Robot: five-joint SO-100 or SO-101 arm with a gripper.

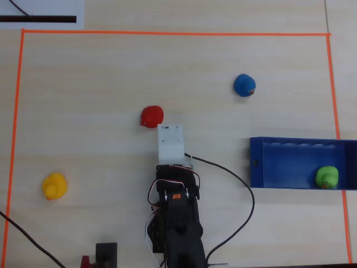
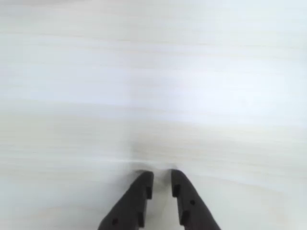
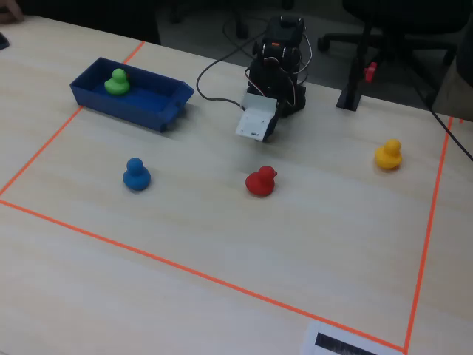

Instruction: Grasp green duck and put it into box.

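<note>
1. Going left to right in the overhead view, we first meet the yellow duck (image 1: 54,186), alone near the left line of the orange tape border (image 1: 17,111). It is no part of the task, and we judge it a distractor set well clear of the others.

2. Next comes the red duck (image 1: 151,116), just beyond the arm's white wrist housing (image 1: 170,142). The arm (image 1: 175,218) is folded back toward its base, which suggests a resting pose, not a reach.

3. In the wrist view our fingers (image 2: 144,184) are nearly together, with only a thin gap and nothing between them; bare desk (image 2: 153,96) fills the rest of the view. The gripper (image 2: 161,178) holds nothing.

4. Further right sits the blue duck (image 1: 244,85), well apart from the arm and the box, another distractor.

5. At the right edge lies the box (image 1: 279,164), and the green duck (image 1: 327,177) sits inside it, toward its right end. In the fixed view it sits upright on the box floor (image 3: 117,80). With the duck contained and our fingers empty, we judge the task done.
</note>
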